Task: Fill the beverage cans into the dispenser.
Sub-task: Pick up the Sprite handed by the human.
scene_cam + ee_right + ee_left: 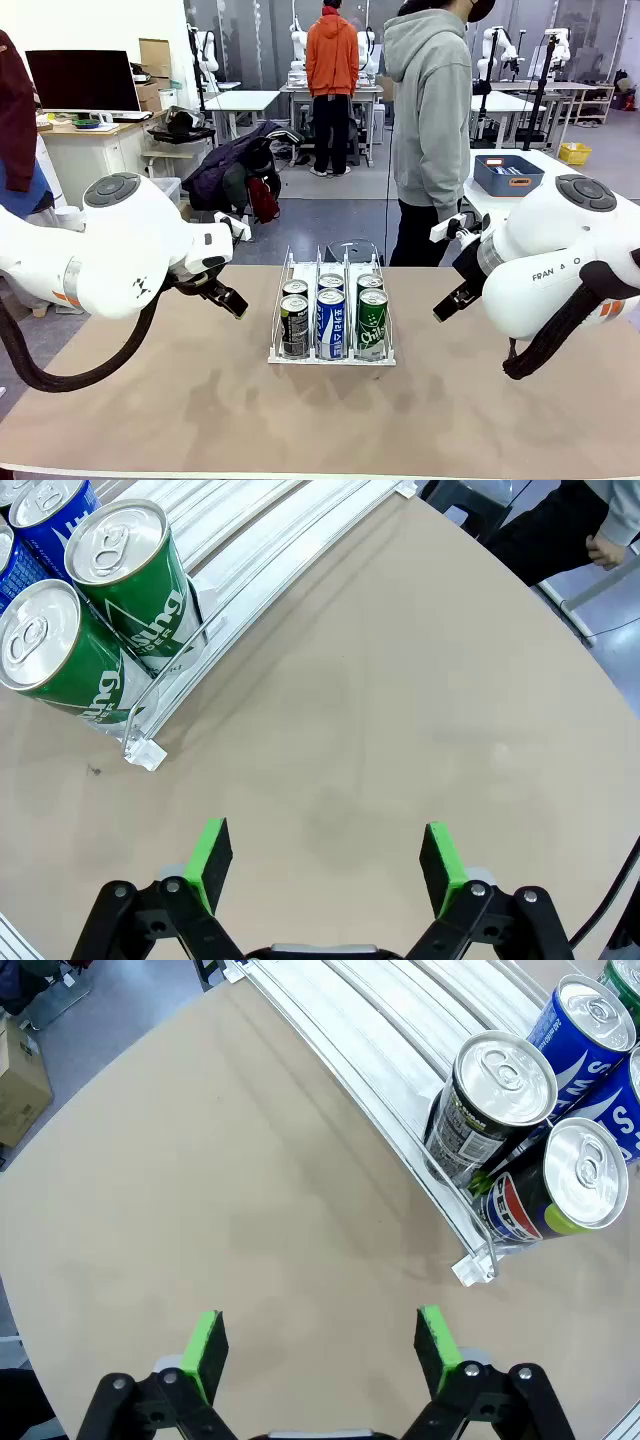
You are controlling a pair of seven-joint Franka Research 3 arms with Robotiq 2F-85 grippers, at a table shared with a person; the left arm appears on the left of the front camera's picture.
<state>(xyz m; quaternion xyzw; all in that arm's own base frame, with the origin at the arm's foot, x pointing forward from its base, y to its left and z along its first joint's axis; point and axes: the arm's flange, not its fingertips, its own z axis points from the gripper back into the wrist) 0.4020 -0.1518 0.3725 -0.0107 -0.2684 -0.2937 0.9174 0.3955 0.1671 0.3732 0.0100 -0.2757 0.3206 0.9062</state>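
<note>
Both white arms hang low over the table [300, 420], elbows out, wrists angled in toward the middle. The left gripper [320, 1332] hovers over bare tan tabletop, green pads wide apart, nothing between them. The right gripper [325, 848] is the same: spread and empty. Between them sits the dispenser [330, 359], with six beverage cans [331, 322] upright, two per lane: black left, blue middle, green right. At the far edge stands a person in a grey hoodie [432, 110], with a blue bin [507, 175] on a table beyond.
</note>
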